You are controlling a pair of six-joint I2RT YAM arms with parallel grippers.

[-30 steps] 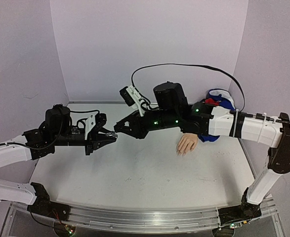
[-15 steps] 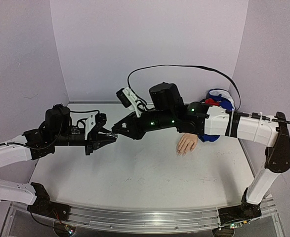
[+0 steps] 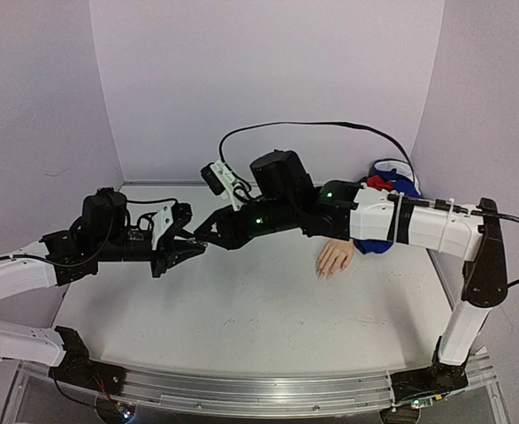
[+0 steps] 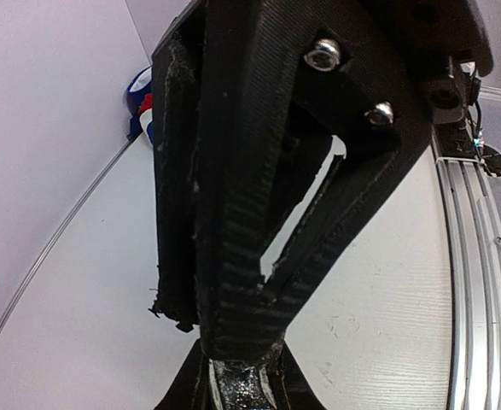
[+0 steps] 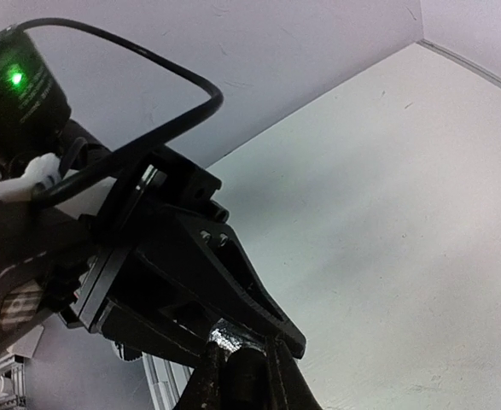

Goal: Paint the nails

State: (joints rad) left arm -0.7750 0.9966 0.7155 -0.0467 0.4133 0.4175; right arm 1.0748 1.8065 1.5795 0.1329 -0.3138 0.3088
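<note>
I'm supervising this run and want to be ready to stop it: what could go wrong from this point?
1. The left gripper and right gripper meet tip to tip on a small glossy item above the table. A slip could drop it, perhaps spilling.
2. The mannequin hand lies close by the right arm, which partly hides its sleeve. A low swing back might knock it askew.

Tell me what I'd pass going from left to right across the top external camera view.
Left arm's white link → left gripper → right wrist camera → mannequin hand → blue, white and red sleeve → right arm's black upright link.
</note>
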